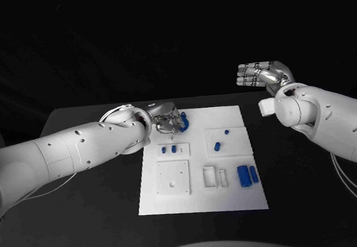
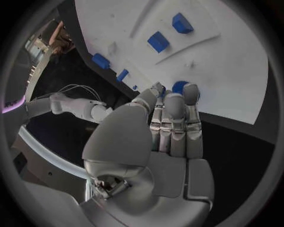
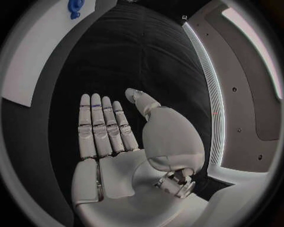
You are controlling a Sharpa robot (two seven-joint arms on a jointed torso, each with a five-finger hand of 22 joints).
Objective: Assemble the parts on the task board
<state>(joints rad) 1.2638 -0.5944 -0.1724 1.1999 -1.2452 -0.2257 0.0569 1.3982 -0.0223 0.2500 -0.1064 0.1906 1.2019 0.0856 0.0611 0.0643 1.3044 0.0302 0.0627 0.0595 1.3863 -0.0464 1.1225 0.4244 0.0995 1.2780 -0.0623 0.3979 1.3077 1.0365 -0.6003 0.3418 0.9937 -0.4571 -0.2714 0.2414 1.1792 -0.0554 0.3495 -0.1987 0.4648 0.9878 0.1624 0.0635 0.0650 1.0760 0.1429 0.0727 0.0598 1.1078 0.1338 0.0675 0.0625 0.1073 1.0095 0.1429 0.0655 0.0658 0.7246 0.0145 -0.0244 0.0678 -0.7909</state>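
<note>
Two blue parts (image 1: 174, 149) stand in task board (image 1: 204, 206) recess.

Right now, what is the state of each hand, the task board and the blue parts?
left hand: over the board's far left corner, fingertips at a round blue part; grip unclear.
right hand: raised beyond the board, open, holding nothing.
task board: flat on the table.
blue cylinders: lying side by side, near right.
</note>
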